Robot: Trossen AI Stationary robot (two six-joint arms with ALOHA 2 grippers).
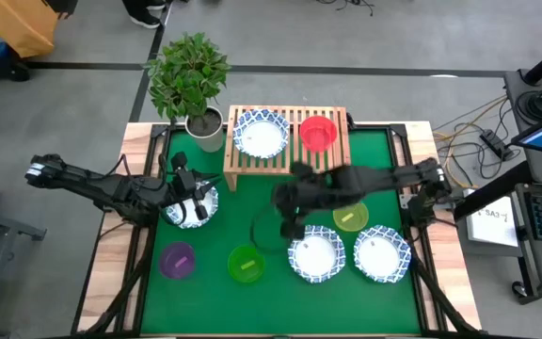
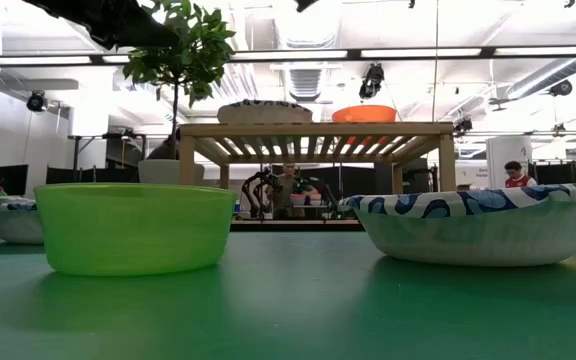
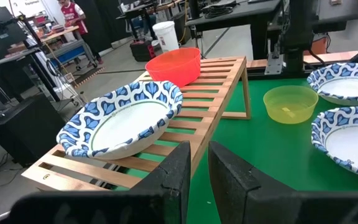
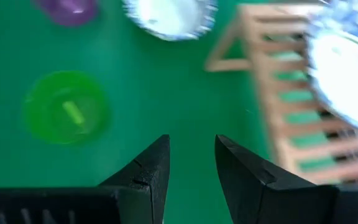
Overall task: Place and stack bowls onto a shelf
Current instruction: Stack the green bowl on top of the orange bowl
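Observation:
The light-wood shelf (image 1: 285,162) stands at the mat's far side, with one white blue-rimmed bowl (image 1: 260,134) and the red bowl (image 1: 318,132) resting on its slats. My left gripper (image 1: 188,196) hovers over another blue-rimmed bowl (image 1: 200,212) on the mat's left; its fingers (image 3: 194,168) stand narrowly open with nothing between them. My right gripper (image 1: 288,218) is open over bare mat near the middle, beside the yellow-green bowl (image 1: 349,218). Two more blue-rimmed bowls (image 1: 316,256) (image 1: 381,252), the green bowl (image 1: 246,264) and the purple bowl (image 1: 177,260) sit along the near side.
A potted plant in a white pot (image 1: 205,127) stands at the shelf's left end. The right third of the shelf top (image 3: 229,68) holds the red bowl. Open green mat (image 1: 252,202) lies between the shelf and the near row of bowls.

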